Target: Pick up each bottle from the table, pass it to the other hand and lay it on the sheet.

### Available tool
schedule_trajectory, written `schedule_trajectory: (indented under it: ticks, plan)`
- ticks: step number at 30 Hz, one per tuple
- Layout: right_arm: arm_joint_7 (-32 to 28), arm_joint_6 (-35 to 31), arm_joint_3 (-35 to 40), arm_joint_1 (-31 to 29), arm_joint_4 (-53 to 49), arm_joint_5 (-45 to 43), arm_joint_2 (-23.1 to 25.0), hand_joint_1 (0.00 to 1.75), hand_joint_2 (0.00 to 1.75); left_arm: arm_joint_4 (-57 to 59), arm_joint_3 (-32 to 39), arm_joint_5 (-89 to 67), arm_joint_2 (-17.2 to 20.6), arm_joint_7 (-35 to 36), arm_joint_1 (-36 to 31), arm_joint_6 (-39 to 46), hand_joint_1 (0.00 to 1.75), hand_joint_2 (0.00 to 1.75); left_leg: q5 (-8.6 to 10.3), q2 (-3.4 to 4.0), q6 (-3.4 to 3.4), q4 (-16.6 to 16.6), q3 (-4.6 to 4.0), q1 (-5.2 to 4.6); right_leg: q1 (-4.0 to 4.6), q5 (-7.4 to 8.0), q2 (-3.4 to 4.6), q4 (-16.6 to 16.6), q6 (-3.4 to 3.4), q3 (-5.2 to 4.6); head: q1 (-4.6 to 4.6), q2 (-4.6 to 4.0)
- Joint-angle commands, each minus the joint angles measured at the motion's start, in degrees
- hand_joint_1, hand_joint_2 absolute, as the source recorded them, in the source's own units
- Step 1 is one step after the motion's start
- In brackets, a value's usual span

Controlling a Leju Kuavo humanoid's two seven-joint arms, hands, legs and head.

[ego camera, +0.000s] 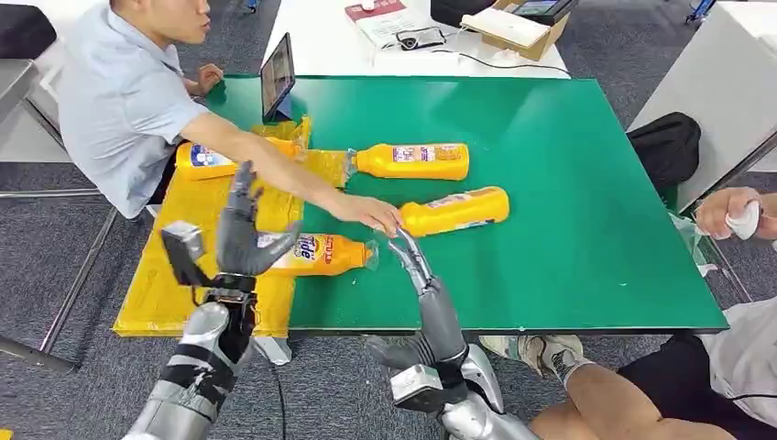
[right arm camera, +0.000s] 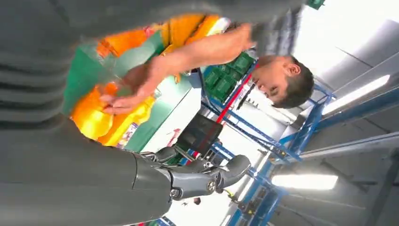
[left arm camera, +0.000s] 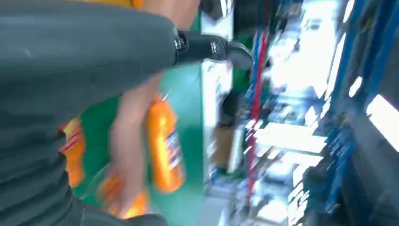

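- A green counter (ego camera: 568,183) carries a yellow sheet (ego camera: 165,275) spread over its left end, reaching the near left corner.
- Four orange bottles lie on their sides. One bottle (ego camera: 206,158) rests on the sheet near the far left of the counter, partly hidden by a person's arm.
- A second bottle (ego camera: 321,254) lies near the front edge, across the sheet's right border, cap pointing right.
- A third bottle (ego camera: 414,160) lies on the bare green toward the middle, just beyond the sheet's far right corner.
- A fourth bottle (ego camera: 455,210) lies on the green, tilted, near the middle of the counter.
- The left robot hand (ego camera: 243,234) is raised over the sheet at the front edge, fingers upright and spread, holding nothing. It stands at the base end of the second bottle; contact cannot be judged.
- The right robot hand (ego camera: 412,261) reaches over the front edge, fingers stretched out and empty, tips just beside the second bottle's cap and near the fourth bottle.
- A person's hand (ego camera: 366,213) rests at the neck end of the fourth bottle, just above the right robot hand.
- A tablet (ego camera: 278,75) stands at the far edge.
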Motion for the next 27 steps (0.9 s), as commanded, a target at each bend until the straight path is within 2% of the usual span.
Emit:
schedule_trajectory:
  ticks: [1,4,6,7,8,12,20,27]
  plan:
    - [0.09,-0.83,-3.13,1.74,-0.79,1.96,-0.88,0.0,1.75,-14.45,-0.09,2.67,-0.03,-0.17,6.92,1.29,0.0,1.75,-0.18,0.08,-0.09,0.03,0.29,0.07,0.07,-0.14,0.09,0.0,-0.14,0.28,0.02,0.0]
    - [0.09,-1.19,-4.47,2.08,0.05,4.14,-0.79,0.0,1.75,-15.49,-1.15,4.03,0.49,-0.58,7.56,1.94,0.0,1.75,-0.16,0.09,-0.09,0.02,0.28,0.06,0.06,-0.13,0.09,-0.02,-0.13,0.27,0.02,0.0]
    - [0.14,-0.25,-10.21,2.85,4.43,9.87,0.29,0.0,1.75,-18.57,-2.12,5.77,1.08,-1.11,10.05,2.61,0.0,1.75,-0.18,-0.01,-0.1,0.02,0.33,0.07,0.07,-0.17,0.0,-0.01,-0.15,0.35,0.02,0.0]
    - [3.19,3.6,-12.76,3.17,6.13,13.26,0.06,0.0,1.75,-20.35,-2.25,5.9,1.45,-1.41,11.75,3.16,0.0,1.75,-0.11,0.0,-0.07,-0.06,0.3,0.05,0.04,-0.11,0.02,-0.08,-0.12,0.31,0.02,0.0]
    - [4.0,4.41,-14.75,3.16,7.97,15.62,-0.46,0.0,1.75,-22.11,-2.28,5.72,1.73,-1.91,13.47,3.58,0.0,1.75,-0.17,0.01,-0.1,-0.03,0.38,0.06,0.06,-0.15,0.03,-0.06,-0.15,0.4,0.02,0.0]
    - [7.05,2.59,-19.77,1.62,15.21,25.58,-2.9,0.0,1.75,-25.24,-2.42,2.21,2.06,-2.9,16.63,6.62,0.0,1.75,-0.11,0.03,-0.05,-0.1,0.31,0.03,0.04,-0.07,0.03,-0.14,-0.09,0.34,0.0,0.0]
    - [12.14,4.11,-22.69,-5.49,24.9,31.21,-3.37,0.0,1.75,-24.59,-3.21,-0.58,2.05,-3.62,16.01,9.35,0.0,1.75,-0.13,0.08,-0.08,-0.02,0.26,0.03,0.04,-0.08,0.12,-0.05,-0.11,0.29,0.02,-0.02]
    - [13.21,4.48,-23.16,-10.4,32.45,32.25,-3.37,0.0,1.75,-24.05,-3.2,-0.34,2.28,-3.63,15.05,9.57,0.0,1.75,-0.09,0.1,-0.07,-0.04,0.27,0.02,0.03,-0.05,0.12,-0.06,-0.1,0.28,-0.02,0.0]
